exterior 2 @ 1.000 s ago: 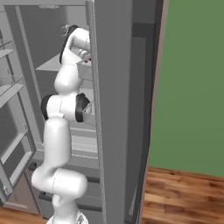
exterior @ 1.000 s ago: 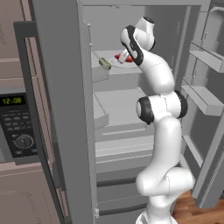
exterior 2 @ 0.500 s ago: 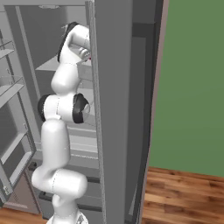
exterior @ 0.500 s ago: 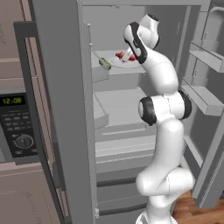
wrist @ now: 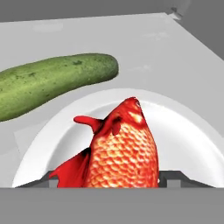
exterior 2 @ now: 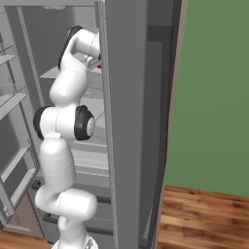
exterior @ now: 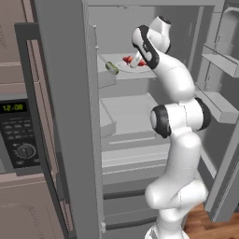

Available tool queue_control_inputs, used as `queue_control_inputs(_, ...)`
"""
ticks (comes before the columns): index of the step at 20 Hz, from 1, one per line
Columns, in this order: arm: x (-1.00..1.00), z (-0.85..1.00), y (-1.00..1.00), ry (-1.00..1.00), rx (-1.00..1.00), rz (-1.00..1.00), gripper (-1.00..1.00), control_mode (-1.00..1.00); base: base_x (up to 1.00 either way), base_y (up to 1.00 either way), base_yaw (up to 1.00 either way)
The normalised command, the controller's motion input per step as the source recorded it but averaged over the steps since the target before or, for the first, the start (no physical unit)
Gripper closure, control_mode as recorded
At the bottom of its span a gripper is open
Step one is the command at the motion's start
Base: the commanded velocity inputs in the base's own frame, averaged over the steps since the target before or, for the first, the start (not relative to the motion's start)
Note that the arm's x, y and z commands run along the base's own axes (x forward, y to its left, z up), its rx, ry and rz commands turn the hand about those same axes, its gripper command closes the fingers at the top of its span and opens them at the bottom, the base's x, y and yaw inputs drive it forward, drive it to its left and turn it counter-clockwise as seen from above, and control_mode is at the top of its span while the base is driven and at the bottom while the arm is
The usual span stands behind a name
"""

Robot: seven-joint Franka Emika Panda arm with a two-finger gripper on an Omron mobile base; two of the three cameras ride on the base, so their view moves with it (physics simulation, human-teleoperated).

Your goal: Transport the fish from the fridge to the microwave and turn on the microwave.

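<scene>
— So where does the fish (exterior: 128, 59) sit in the left base view?

— On a white plate (exterior: 122, 66) on an upper shelf of the open fridge (exterior: 135, 112), with a green cucumber (exterior: 111, 68) just left of the plate. The fish shows as a small red shape, too small to tell its heading. The arm rises from the lower right, bends at a dark elbow and reaches up and back, its hand tipped down over the plate. The gripper (exterior: 134, 62) is right at the fish. The microwave (exterior: 21, 135) stands to the left with its green display lit.

— And the right base view?

— The arm climbs from the lower left and folds over at the top toward the shelf. A fridge wall hides most of the hand; a speck of red fish (exterior 2: 99, 64) shows just beside it.

— The hand view?

— The fish (wrist: 124, 151) lies lengthwise along the camera's line, head pointing away toward the cucumber (wrist: 52, 83), tail nearest the camera. It rests in the plate (wrist: 183, 131), and the cucumber lies crosswise beyond the rim on the shelf. The two fingertips (wrist: 173, 178) flank the body low at either side, the fish between them. The jaws stand apart around it; whether they press its flanks cannot be told.
</scene>
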Motion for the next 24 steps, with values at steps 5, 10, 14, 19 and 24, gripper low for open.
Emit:
queue_control_inputs(5, -0.18, 0.01, 0.03, -0.03, 0.0, 0.0, 1.0, -1.0, 0.0, 0.0, 0.0)
queue_control_inputs(10, -0.17, 0.07, 0.0, -0.01, 0.0, 0.0, 1.0, -1.0, 0.0, 0.0, 0.0)
queue_control_inputs(14, -0.28, 0.12, 0.0, -0.06, 0.0, 0.0, 1.0, -1.0, 0.0, 0.0, 0.0)
queue_control_inputs(19, -0.33, 0.13, 0.0, -0.07, -0.01, -0.01, 1.0, -1.0, 0.0, 0.0, 0.0)
queue_control_inputs(24, -0.54, 0.0, 0.02, -0.22, -0.04, -0.08, 1.0, -1.0, 0.0, 0.0, 0.0)
